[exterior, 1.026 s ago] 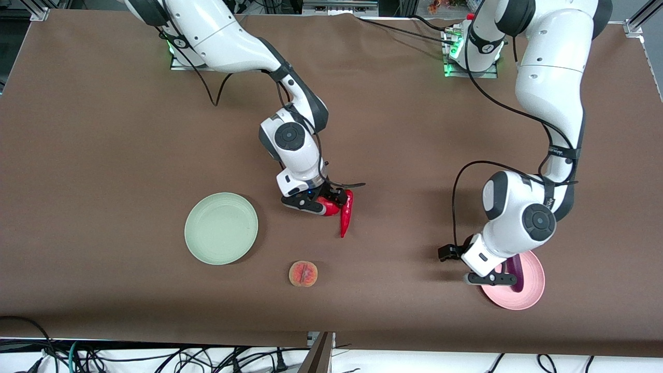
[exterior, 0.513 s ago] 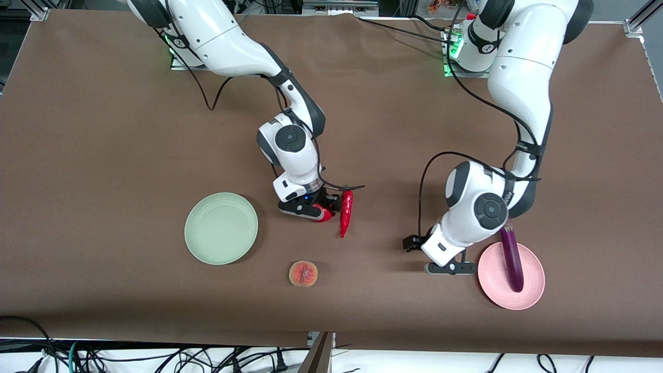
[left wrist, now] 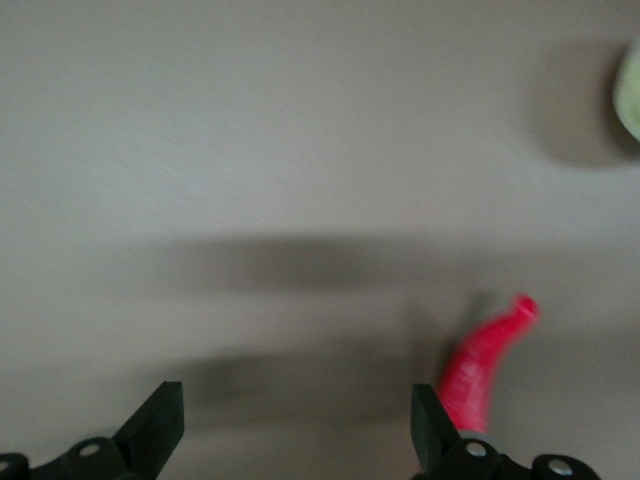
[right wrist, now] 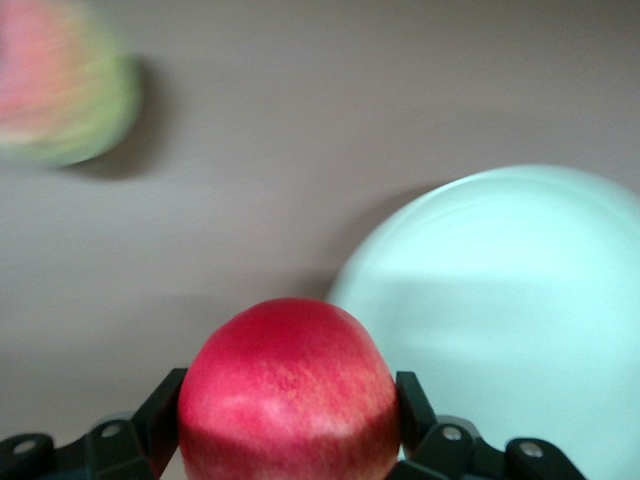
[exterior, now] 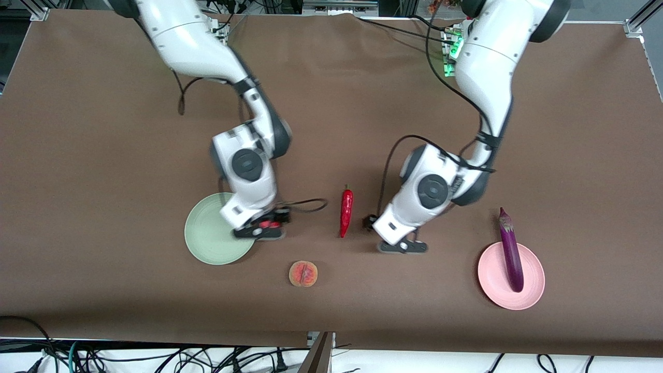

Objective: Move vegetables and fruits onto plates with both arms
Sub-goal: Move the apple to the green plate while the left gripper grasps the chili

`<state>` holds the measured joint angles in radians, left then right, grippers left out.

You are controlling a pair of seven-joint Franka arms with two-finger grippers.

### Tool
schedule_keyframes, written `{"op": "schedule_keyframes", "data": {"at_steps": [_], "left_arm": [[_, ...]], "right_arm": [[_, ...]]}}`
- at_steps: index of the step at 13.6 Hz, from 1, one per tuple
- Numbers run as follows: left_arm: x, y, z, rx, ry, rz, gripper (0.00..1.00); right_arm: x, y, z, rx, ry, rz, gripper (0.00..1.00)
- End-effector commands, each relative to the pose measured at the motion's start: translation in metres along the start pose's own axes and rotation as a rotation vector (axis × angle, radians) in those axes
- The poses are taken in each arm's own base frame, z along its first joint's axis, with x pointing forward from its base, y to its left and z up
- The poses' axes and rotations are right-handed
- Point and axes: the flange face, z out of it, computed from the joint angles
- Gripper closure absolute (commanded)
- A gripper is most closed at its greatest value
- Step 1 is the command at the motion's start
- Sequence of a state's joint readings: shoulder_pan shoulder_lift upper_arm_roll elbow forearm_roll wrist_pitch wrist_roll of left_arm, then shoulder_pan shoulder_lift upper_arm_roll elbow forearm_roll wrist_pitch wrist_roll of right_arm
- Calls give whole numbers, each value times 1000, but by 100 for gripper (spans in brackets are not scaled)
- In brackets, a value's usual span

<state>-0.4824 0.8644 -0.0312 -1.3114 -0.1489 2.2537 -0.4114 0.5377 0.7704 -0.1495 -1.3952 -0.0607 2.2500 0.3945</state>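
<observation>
The round red pomegranate-like fruit (right wrist: 290, 390) is pinched in the right gripper (exterior: 260, 229), which hangs over the edge of the pale mint green round plate (exterior: 210, 241). The placing step is judged to be in hand: a little more travel over the plate, a descent and a release are called for.

The left gripper (exterior: 403, 246), its fingers spread and empty, is poised over the brown tabletop (exterior: 103, 155) just beside the curved red chili pepper (exterior: 346, 211), likely its next pick.

The long glossy purple eggplant (exterior: 510, 251) is laid across the pale pink round plate (exterior: 492, 280). The yellowish-pink peach (exterior: 303, 273) lies on the tabletop, nearer the front camera than the chili.
</observation>
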Motion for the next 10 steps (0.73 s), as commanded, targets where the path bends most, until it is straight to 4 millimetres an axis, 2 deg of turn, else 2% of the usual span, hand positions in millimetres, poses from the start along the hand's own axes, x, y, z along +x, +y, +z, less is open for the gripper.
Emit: {"op": "schedule_keyframes", "data": {"at_steps": [1,2,3,4,6,7,8,9,10], "left_arm": [[-25,31,13,5,-32,16,0],[-34,37,20,15,-51,18,0],[-43,46,24,21,-64,23,0],[-52,57,28,25,-71,24,0],[-68,72,44,42,-81,21,0],[-70,75,46,44,-77,24,12],[-71,76,48,45,-78,24,44],[-76,82,50,46,-81,34,57],[-78,81,58,54,-85,36,60]], "right_arm": [[15,56,-16,16,-24,-93,70],[19,85,-8,14,-36,-92,61],[21,108,5,16,-49,-65,41],[19,117,11,35,-66,-32,0],[16,109,9,85,-89,-3,0],[15,108,5,92,-106,1,0],[16,108,0,99,-125,10,0],[18,107,-14,137,-125,46,0],[18,102,-18,172,-132,90,0]]}}
